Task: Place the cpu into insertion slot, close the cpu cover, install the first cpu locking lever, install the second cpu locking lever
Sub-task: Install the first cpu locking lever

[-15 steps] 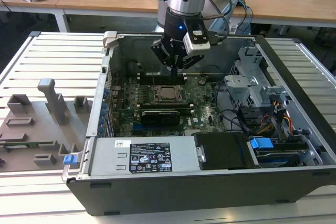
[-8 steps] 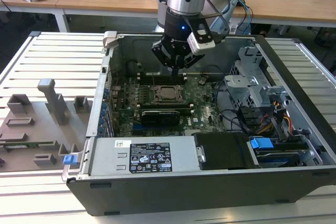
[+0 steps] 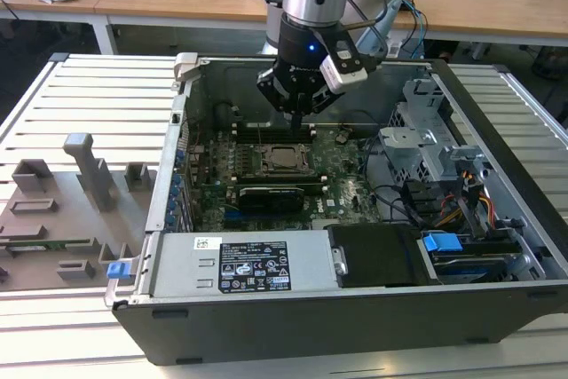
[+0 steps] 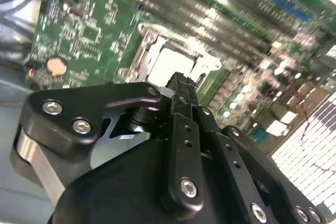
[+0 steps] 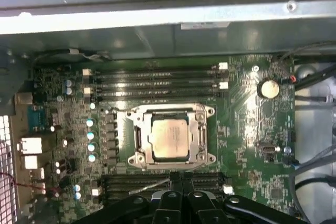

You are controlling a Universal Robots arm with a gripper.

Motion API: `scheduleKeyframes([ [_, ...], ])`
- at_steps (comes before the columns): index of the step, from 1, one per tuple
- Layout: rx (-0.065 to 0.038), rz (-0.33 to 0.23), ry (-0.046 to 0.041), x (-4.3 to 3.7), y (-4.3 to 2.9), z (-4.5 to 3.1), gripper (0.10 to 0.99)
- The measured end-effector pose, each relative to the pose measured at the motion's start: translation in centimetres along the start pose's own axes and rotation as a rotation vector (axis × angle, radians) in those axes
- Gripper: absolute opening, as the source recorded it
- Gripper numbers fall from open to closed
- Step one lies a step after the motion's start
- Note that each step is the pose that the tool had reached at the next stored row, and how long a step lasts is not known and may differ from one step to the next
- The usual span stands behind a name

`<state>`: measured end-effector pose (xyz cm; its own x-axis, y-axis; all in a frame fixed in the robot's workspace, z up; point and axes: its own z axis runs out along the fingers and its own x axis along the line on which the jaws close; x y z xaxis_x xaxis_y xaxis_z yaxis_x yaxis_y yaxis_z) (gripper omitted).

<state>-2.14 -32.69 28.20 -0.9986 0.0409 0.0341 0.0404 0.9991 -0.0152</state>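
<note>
Hand pinched shut, empty; cpu below, just ahead of it (looks seated under cpu cover). Risk: skewed descent jams hand against cover, bending it.

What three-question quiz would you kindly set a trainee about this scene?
1. True or false: the cpu lies in the insertion slot, with the cpu cover flat around it.
2. The gripper has its fingers: A spread wide; B shut together; C clamped on a cable.
3. Fill in: in the exterior view, the gripper hangs over the green ___ inside the computer case.
Key: 1 true; 2 B; 3 motherboard.
</note>
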Motion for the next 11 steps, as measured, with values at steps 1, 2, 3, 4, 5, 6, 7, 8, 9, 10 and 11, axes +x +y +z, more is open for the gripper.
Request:
scheduleKeyframes([
  [1, -0.021, -0.001, 0.0008, 0.0, 0.0, 0.0, 0.106],
  [2, -0.048, -0.002, 0.0018, 0.0, 0.0, 0.01, 0.106],
  [3, -0.066, -0.002, 0.0027, 0.0, 0.0, 0.0, 0.106],
  [4, -0.087, -0.003, 0.0036, 0.0, 0.0, 0.0, 0.106],
  [5, -0.105, -0.005, 0.0042, 0.0, 0.0, 0.0, 0.106],
  [6, -0.121, -0.008, 0.0049, 0.0, 0.0, 0.01, 0.106],
  [7, -0.134, -0.017, 0.0059, 0.0, 0.0, 0.01, 0.106],
  [8, -0.14, -0.029, 0.0067, 0.0, 0.0, 0.0, 0.106],
  [9, -0.145, -0.043, 0.0077, 0.0, 0.0, 0.0, 0.106],
  [10, -0.147, -0.05, 0.0081, 0.0, 0.01, 0.0, 0.106],
  [11, -0.147, -0.051, 0.0082, 0.0, 0.01, 0.0, 0.106],
])
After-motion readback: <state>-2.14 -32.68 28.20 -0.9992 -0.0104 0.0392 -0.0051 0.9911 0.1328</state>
